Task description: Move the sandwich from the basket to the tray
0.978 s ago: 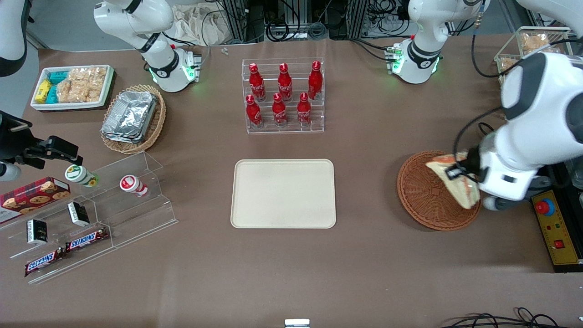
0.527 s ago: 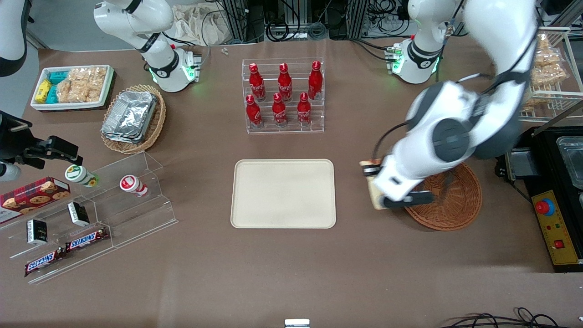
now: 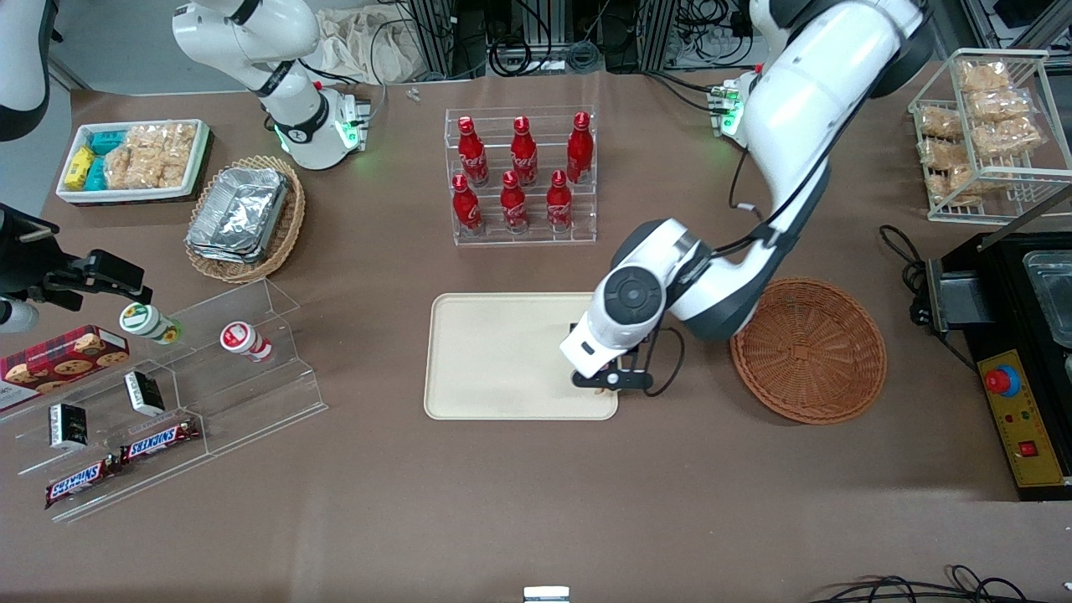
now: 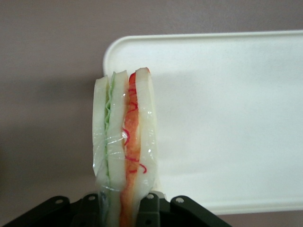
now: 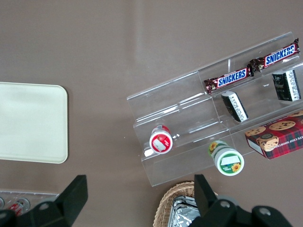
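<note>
item: sandwich (image 4: 124, 142), wrapped in clear film, layers of white bread, green and orange-red filling showing edge-on. we log it clamped in the pincer (image 4: 124, 208), fingers closed against its two bread faces, long axis running straight out from the fingertips.

location: carried above the corner of the tray (image 3: 502, 352) nearest the basket (image 3: 808, 350); the wrist view shows part of it over the tray's rim and part over bare worktop (image 3: 536, 502). the basket holds nothing we can see.

relation for the coming move: the tray's open middle lies toward the parked arm's end from the sandwich. we judge a short shift that way, then lowering, before release.
</note>
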Robot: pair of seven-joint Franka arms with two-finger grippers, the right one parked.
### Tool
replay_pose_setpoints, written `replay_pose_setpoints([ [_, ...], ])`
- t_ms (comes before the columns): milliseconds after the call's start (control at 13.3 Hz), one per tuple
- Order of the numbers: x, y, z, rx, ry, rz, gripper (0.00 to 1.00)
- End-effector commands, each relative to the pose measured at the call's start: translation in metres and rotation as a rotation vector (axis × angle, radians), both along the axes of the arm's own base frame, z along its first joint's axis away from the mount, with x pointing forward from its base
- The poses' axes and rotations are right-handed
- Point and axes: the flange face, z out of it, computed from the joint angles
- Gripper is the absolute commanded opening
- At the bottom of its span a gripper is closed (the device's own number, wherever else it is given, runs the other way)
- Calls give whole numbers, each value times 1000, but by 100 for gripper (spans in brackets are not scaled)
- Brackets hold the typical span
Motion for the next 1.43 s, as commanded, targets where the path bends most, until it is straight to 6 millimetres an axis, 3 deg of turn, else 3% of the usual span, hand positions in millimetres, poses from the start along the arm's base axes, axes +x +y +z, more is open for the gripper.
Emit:
replay_pose_setpoints([
  [0, 2, -8, -29, 18, -24, -20, 0],
  [226, 4, -14, -46, -29, -53, -34, 0],
  [301, 5, -13, -46, -30, -52, -32, 21],
  [452, 6, -12, -39, -28, -56, -16, 98],
  [602, 8, -5, -20, 6, -49, -11, 100],
  [753, 11, 2, 24, 38, -71, -5, 100],
  [903, 26, 39, 80, 60, -83, 54, 100],
  [1054, 26, 68, 139, 36, -46, 132, 100],
  [1129, 31, 99, 169, 26, -33, 178, 100],
  [1204, 31, 118, 192, 37, -32, 201, 100],
  [1280, 23, 124, 216, 52, -46, 206, 100],
  [1355, 21, 139, 231, 67, -53, 226, 100],
])
